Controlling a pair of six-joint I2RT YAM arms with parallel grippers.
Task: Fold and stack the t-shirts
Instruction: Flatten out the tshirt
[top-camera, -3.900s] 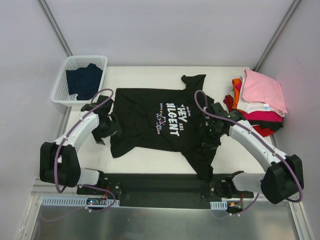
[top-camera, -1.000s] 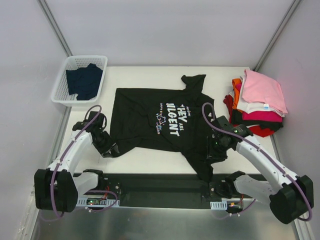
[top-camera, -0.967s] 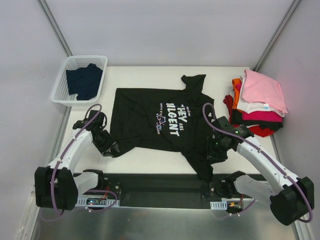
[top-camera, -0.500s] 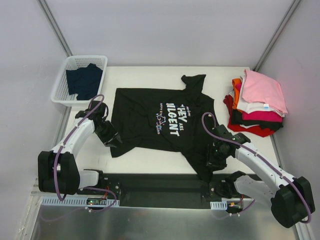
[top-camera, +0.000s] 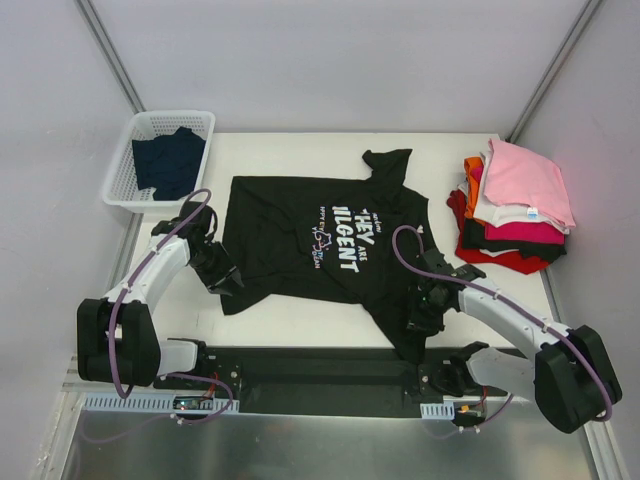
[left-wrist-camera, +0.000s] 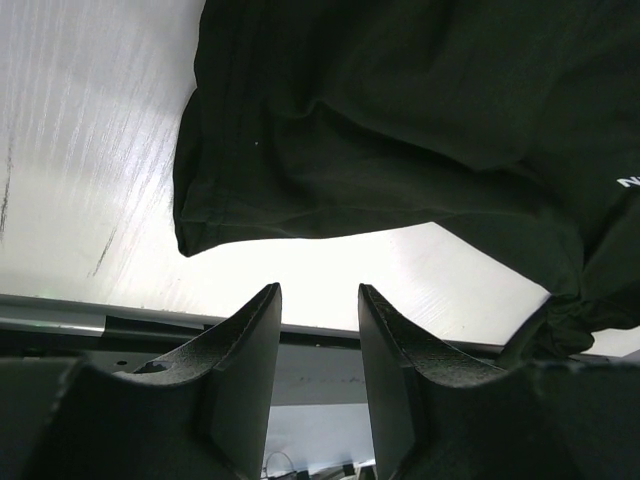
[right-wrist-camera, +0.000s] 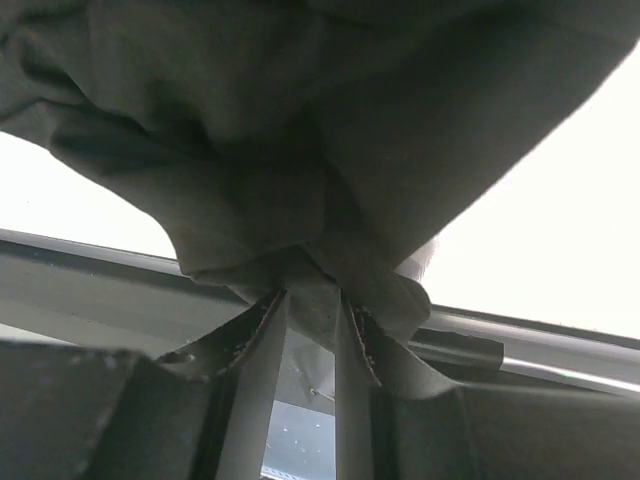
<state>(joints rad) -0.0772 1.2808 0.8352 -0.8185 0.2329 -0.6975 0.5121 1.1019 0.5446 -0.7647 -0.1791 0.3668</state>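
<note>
Basket (top-camera: 116, 176) beyond my left end effector (left-wrist-camera: 318, 292) holds a dark navy tee (top-camera: 168, 160). That end effector stands open, just before the hem of the black t-shirt (top-camera: 300, 240); my right end effector (right-wrist-camera: 312, 300) is slightly open at its bunched edge.

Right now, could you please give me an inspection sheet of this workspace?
Surface: white tabletop, faintly scuffed.
Job's things: black cloth t-shirt with white lettering spread out, near right corner bunched; stack of folded pink, white, magenta, red and orange t-shirts at right.
Clutter: white plastic basket holding dark navy cloth.
Grippers: left gripper fingers open, empty, by the shirt's hem; right gripper fingers slightly open at bunched corner.
Cables: purple cables loop along both arms.
Surroundings: pale enclosure walls.
</note>
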